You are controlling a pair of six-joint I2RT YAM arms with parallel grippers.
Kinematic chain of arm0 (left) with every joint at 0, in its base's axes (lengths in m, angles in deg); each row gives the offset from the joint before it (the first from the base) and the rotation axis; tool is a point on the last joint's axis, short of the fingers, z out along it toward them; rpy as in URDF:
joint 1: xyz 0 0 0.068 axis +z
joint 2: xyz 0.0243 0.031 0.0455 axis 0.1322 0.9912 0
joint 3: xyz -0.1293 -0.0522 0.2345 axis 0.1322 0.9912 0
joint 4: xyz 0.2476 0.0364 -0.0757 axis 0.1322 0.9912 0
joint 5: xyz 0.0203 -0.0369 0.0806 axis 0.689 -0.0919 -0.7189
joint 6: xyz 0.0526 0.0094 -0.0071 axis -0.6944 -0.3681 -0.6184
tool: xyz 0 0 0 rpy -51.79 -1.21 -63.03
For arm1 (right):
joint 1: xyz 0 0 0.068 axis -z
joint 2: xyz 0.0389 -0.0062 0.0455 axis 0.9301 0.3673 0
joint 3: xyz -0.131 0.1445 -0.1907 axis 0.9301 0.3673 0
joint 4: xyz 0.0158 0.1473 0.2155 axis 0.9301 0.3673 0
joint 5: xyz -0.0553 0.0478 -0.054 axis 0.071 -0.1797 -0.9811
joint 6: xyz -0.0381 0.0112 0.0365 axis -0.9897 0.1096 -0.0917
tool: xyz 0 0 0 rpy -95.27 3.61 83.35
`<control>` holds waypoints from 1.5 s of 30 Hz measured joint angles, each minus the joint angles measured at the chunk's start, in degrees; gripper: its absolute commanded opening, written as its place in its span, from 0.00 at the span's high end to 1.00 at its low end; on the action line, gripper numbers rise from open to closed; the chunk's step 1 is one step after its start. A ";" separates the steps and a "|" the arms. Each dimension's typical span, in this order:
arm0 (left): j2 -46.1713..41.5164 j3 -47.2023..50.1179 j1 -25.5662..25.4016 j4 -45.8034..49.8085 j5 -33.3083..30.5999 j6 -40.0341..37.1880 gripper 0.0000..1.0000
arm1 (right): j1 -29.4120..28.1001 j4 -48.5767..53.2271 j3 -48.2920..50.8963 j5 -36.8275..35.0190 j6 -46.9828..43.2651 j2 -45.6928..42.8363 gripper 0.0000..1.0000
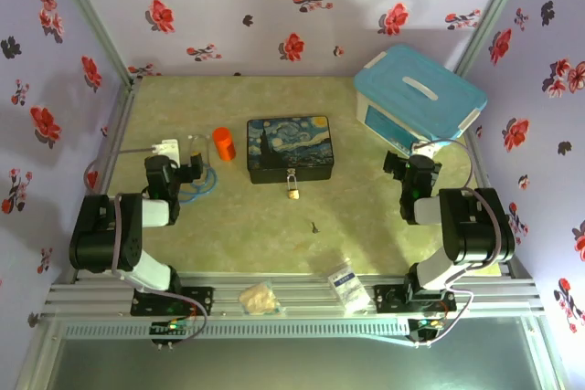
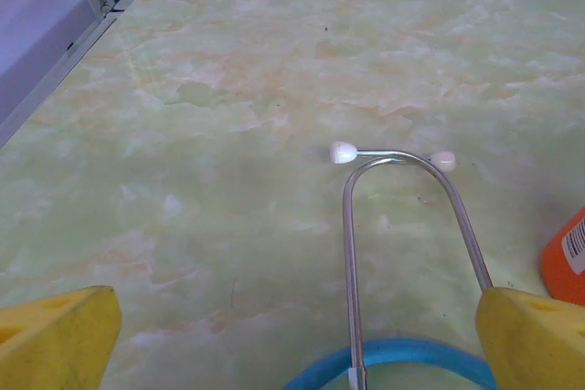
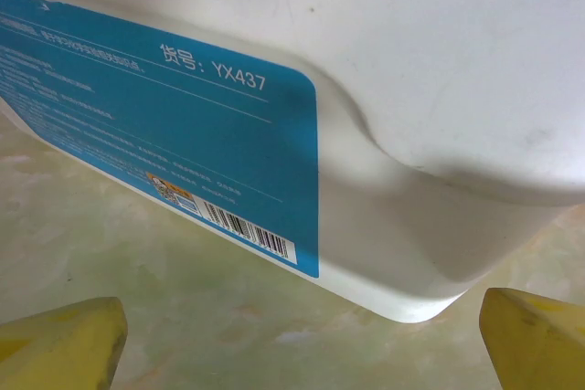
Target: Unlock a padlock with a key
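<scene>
Well, my left fingers (image 1: pixel 192 169) stand spread wide near the left edge of the pale green marbled tabletop (image 1: pixel 366 226), holding nothing. From the wrist, their yellow pads (image 2: pixel 55 340) flank a bent silver metal tube with white tips (image 2: pixel 352 253) and a loop of blue hose (image 2: pixel 402 353). Just right of them stands a short orange cylinder (image 1: pixel 224 143). Mid-tabletop lies a flat rectangular box painted with a starry night (image 1: pixel 290 148). The small brass padlock with a silver shackle (image 1: pixel 292 192) sits at the box's near side. The tiny dark metal key (image 1: pixel 314 226) lies apart from it, nearer me. Toward the far right corner sits a white plastic tub with a blue lid (image 1: pixel 419 96). My right fingers (image 1: pixel 395 169) gape wide just before its labelled wall, empty.
</scene>
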 measured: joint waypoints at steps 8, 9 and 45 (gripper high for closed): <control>0.00 0.00 0.00 0.00 0.02 0.00 0.00 | 0.00 0.00 0.00 0.04 0.00 0.00 0.01; 0.00 0.00 0.00 0.00 0.02 0.00 0.00 | 0.00 0.00 0.00 0.13 0.00 0.00 0.01; 0.00 0.00 0.22 -0.02 0.42 0.00 0.00 | 0.02 0.02 -0.04 0.94 0.02 0.00 0.01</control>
